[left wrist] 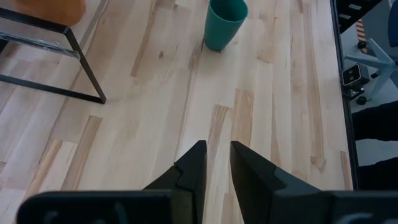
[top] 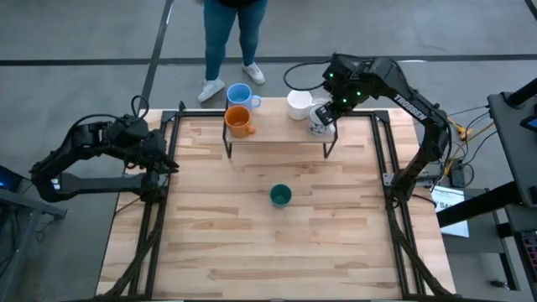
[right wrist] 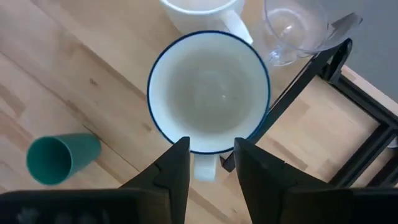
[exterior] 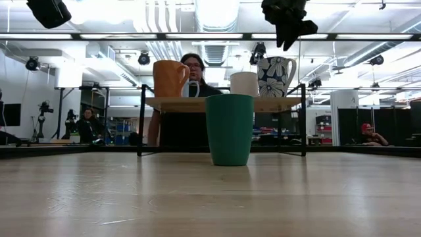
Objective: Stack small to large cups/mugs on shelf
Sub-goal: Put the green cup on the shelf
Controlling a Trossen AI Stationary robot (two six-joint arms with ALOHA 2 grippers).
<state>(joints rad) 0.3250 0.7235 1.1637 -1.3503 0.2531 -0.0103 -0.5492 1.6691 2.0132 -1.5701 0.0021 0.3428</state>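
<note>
On the shelf (top: 277, 137), white mug (top: 299, 104) beside grey-white mug (top: 320, 118).

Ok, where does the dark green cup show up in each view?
High view: the dark green cup stands on the table, mid-picture, in front of the shelf.
Low view: centre foreground, upright, hiding part of the shelf.
Left wrist view: at the top edge, ahead of the left gripper.
Right wrist view: lower left.
Shared landmark: the shelf's black legs.
</note>
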